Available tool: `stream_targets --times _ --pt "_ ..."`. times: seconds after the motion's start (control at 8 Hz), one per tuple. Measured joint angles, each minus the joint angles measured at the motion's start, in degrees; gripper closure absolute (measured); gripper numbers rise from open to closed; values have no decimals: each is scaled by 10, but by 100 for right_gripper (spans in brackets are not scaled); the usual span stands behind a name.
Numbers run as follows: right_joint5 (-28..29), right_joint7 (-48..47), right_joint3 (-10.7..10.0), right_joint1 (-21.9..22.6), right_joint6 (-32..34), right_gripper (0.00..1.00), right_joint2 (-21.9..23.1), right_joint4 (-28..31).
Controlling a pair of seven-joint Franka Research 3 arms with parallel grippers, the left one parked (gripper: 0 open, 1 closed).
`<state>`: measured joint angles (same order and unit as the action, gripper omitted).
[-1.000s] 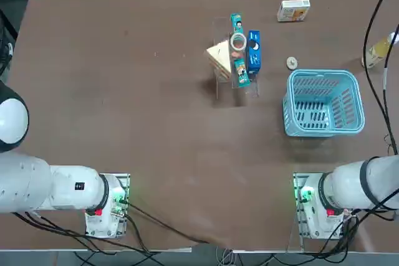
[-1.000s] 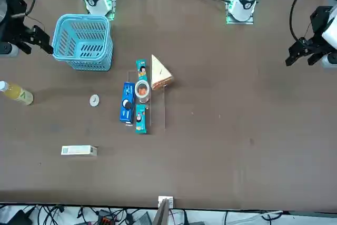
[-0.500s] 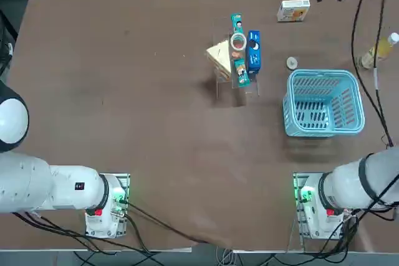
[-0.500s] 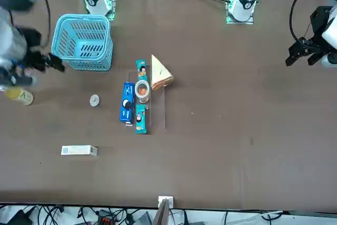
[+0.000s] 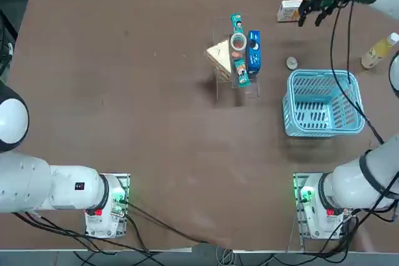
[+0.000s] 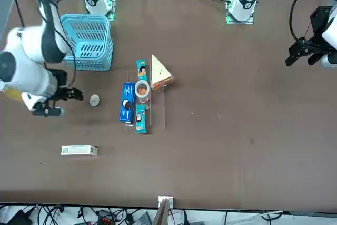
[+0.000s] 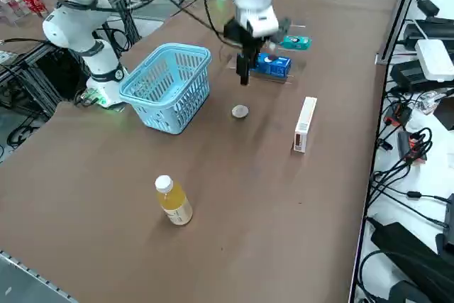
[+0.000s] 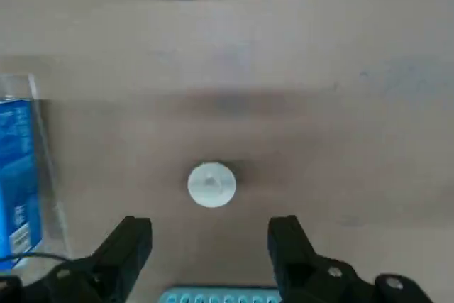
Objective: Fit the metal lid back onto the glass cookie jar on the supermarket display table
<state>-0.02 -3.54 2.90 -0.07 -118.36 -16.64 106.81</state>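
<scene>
The metal lid is a small silvery disc that lies flat on the dark-brown display table, between the basket and the snack packets. My right gripper hangs above the table near the lid, pointing down and open. In the wrist view the lid lies just beyond the gripper, centred between its spread fingers, which hold nothing. The glass cookie jar stands uncovered among the packets, well to the left of the lid in the top view.
A light-blue basket stands close by the lid on the robot's side. A white snack box lies at the far edge, a bottle of yellow liquid at the right. Blue packets and a wedge sandwich flank the jar.
My right arm has swung in from the table's right edge, past the bottle, and now hangs over the lid area. The lid, jar and other items have not moved.
</scene>
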Motion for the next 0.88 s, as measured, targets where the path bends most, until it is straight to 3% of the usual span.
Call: stream_targets --times 0.5,0.88 --pt "2 -13 0 -1 -204 0 4 141" --pt "2 -17 3 1 -276 0 2 208"
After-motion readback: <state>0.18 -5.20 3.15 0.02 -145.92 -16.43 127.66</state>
